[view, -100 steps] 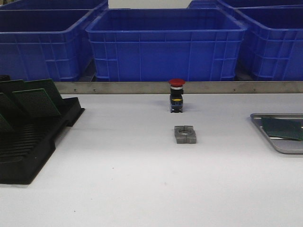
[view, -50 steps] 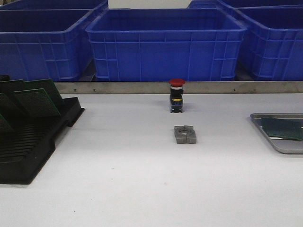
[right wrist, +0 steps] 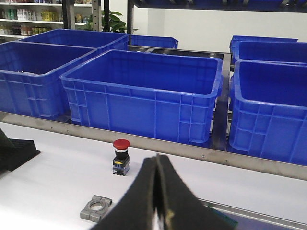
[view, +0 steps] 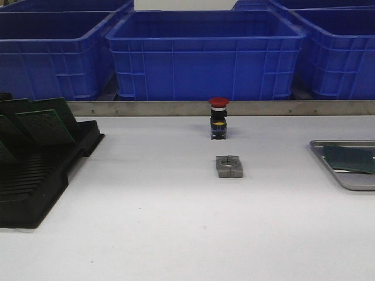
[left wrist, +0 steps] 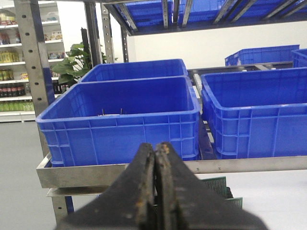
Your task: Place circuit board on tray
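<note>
A silver-grey metal tray (view: 340, 143) lies at the table's right edge, with a green circuit board (view: 350, 158) lying flat in it. More green circuit boards (view: 45, 124) stand in a black slotted rack (view: 35, 181) at the left. Neither gripper shows in the front view. My left gripper (left wrist: 155, 148) is shut and empty, with the rack's boards (left wrist: 217, 184) just behind it. My right gripper (right wrist: 157, 160) is shut and empty, with the tray's rim (right wrist: 259, 214) and a corner of its board (right wrist: 231, 222) behind its fingers.
A red-capped push button (view: 218, 118) stands mid-table near the back rail, also in the right wrist view (right wrist: 121, 157). A grey metal clamp block (view: 229, 166) lies in front of it. Large blue bins (view: 205, 52) line the shelf behind a steel rail (view: 146, 108).
</note>
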Available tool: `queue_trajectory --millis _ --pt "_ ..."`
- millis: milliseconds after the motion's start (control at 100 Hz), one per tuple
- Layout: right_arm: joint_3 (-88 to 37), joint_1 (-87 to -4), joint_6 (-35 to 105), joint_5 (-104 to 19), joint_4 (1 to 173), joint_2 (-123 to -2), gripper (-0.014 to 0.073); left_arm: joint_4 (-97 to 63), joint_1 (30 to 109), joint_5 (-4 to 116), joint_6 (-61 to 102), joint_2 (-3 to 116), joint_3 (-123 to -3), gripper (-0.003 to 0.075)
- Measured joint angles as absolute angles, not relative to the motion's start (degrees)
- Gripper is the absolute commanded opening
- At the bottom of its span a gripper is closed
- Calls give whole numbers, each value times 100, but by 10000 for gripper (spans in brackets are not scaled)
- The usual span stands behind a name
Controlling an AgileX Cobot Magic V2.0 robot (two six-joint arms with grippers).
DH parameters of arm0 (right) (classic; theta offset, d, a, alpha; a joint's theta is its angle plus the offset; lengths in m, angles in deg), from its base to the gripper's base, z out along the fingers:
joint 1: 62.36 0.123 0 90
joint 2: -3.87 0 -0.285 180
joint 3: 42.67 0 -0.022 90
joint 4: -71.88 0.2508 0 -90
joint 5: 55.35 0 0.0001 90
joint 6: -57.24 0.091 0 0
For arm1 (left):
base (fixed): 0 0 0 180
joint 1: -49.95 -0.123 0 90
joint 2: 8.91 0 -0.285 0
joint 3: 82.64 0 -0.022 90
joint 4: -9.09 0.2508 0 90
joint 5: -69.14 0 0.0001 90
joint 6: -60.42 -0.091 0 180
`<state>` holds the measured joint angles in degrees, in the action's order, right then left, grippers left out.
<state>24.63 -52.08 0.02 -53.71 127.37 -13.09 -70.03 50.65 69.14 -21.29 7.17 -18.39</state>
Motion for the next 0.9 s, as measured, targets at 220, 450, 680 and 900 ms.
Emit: queue_trajectory --millis 220,450,680,900 --pt "2463 -5208 2 -5361 12737 -1309 -61 -4854 5065 6809 141 717 -1801 -20" --pt "2463 -5208 2 -5349 12737 -1309 -61 -150 5099 6429 5247 717 -1105 -20" --pt "2473 -5208 2 -5337 12737 -1309 -61 674 5111 6314 5945 -43 -543 -20" --pt "2473 -5208 2 -5284 12737 -1309 -61 1010 5214 5917 6222 -140 -543 -20"
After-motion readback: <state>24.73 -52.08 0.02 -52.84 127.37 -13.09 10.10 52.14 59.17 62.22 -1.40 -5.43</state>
